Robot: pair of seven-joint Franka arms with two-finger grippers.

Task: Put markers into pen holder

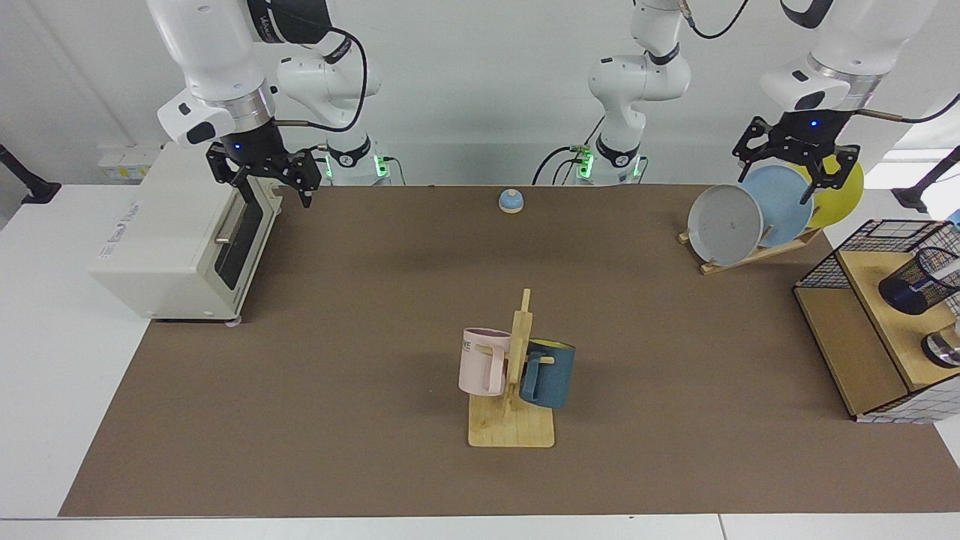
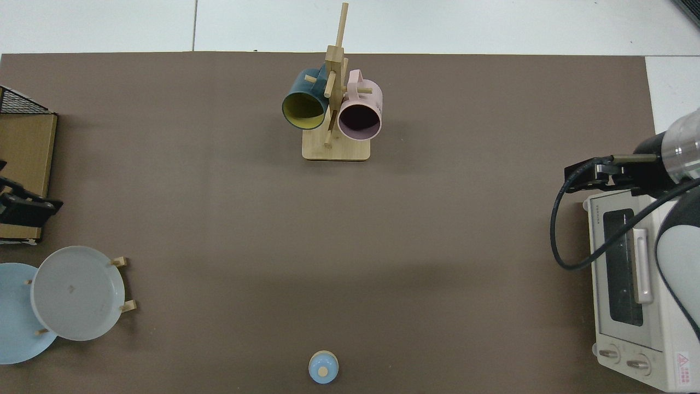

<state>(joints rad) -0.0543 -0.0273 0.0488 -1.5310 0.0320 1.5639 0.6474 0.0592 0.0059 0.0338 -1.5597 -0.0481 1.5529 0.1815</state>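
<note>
- Plates (image 1: pixel 724 224) stand in a rack off to the side of my left gripper (image 1: pixel 796 166). Its jaws are wide open and hold nothing. If I drop it too low here, a finger can hit a plate and knock it off the rack.
- The pen holder (image 1: pixel 919 280) is on top of the shelf box (image 1: pixel 847 352), at the far edge of the facing view. I see a white stick with a blue end inside it, and I think that is the marker (image 1: pixel 946 268). It leans on the rim, so a bump could tip it out.
- The holder looks light. If I swing the left arm back that way too fast, I can push it over or off the box.
- A shiny metal cup (image 1: pixel 943 349) stands near the holder. A wide open jaw could catch it too.
- My right gripper (image 1: pixel 264 180) waits above the toaster oven (image 1: pixel 165 240), jaws open and empty. It is well apart from the holder, so I see no danger there.
- In the top view the holder is out of sight, so I cannot check it from above.
</note>
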